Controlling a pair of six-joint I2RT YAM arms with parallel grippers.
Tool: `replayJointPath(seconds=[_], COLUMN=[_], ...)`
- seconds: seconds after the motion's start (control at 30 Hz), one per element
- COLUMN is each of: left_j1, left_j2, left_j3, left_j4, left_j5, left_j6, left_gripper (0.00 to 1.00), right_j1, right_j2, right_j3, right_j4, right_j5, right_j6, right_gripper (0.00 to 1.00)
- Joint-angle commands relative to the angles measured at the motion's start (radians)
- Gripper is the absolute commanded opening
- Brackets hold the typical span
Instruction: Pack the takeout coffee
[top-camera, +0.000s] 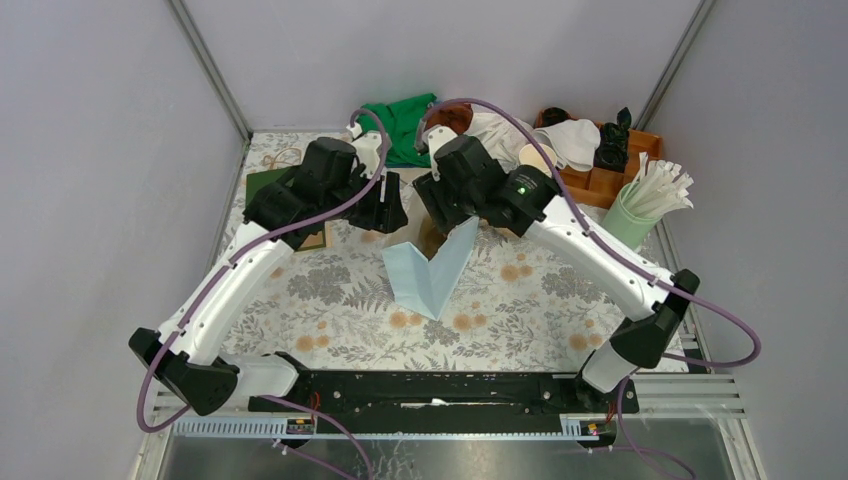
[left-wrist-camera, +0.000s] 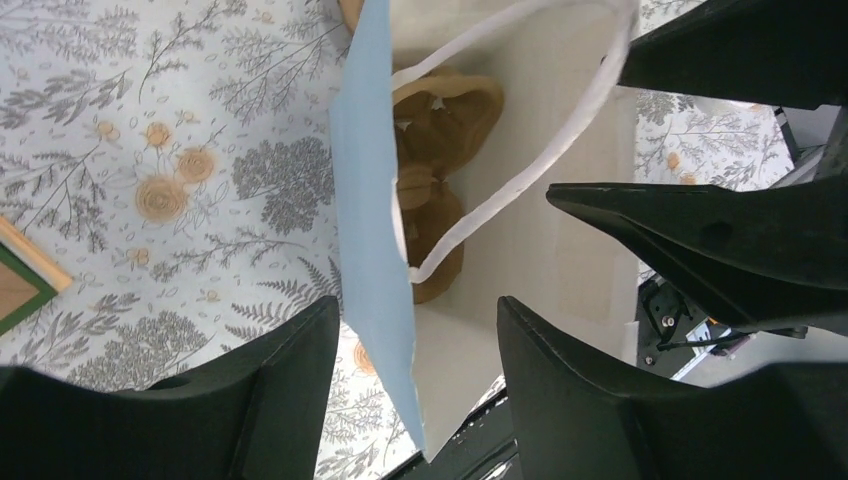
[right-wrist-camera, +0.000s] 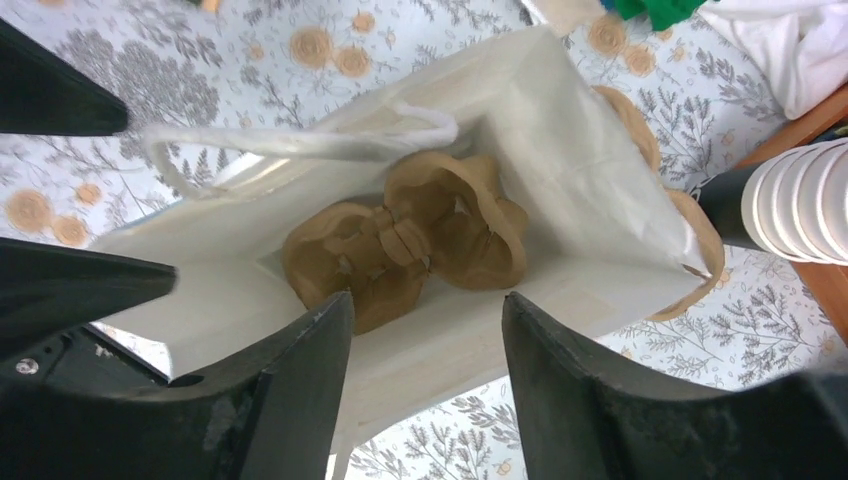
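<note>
Left end effector (left-wrist-camera: 418, 310) gapes astride one wall of the pale-blue paper bag (left-wrist-camera: 370, 200), right end effector (right-wrist-camera: 428, 300) wide above the brown moulded pulp tray (right-wrist-camera: 400, 240) inside; the lidded coffee cup shows nowhere, so hold the mouth spread.

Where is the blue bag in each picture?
Top view: the bag stands in the middle of the picture.
Left wrist: the bag's blue side runs down the middle.
Right wrist: the bag fills the centre, open, seen from above.
Shared landmark: the flowery tablecloth around it.
</note>
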Motion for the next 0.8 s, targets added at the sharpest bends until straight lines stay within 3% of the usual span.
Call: replayJointPath(seconds=[0.0, 0.23, 0.37, 0.57, 0.77], left_j1=[-0.024, -0.036, -0.036, -0.043, -0.055], left_j2=[-0.008, 0.034, 0.059, 0.105, 0.117], left_j3=[0.006, -0.015, 0.003, 0.037, 0.026], left_j4=[0.12, 0.174, 0.201, 0.202, 0.213], left_j5=[0.021, -0.079, -0.109, -0.135, -0.154], left_j6=[0.041, 0.04, 0.039, 0.027, 0.018], left_gripper=[0.64, 0.6, 0.55, 0.52, 0.41], right_j1=[-0.007, -0.007, -0.007, -0.005, -0.007], right_j2=[-0.077, -0.115, -0.093, -0.078, -0.161], right_j3=[0.061, 0.043, 0.151, 0.277, 0.196], right_j4=[0.077, 0.243, 0.247, 0.016, -0.172], right_j5=[0.053, 0.039, 0.062, 0.25, 0.413], right_j6=[0.033, 0.075, 0.162, 0.436, 0.662], right_gripper=[0.67, 0.66, 0.62, 0.7, 0.8])
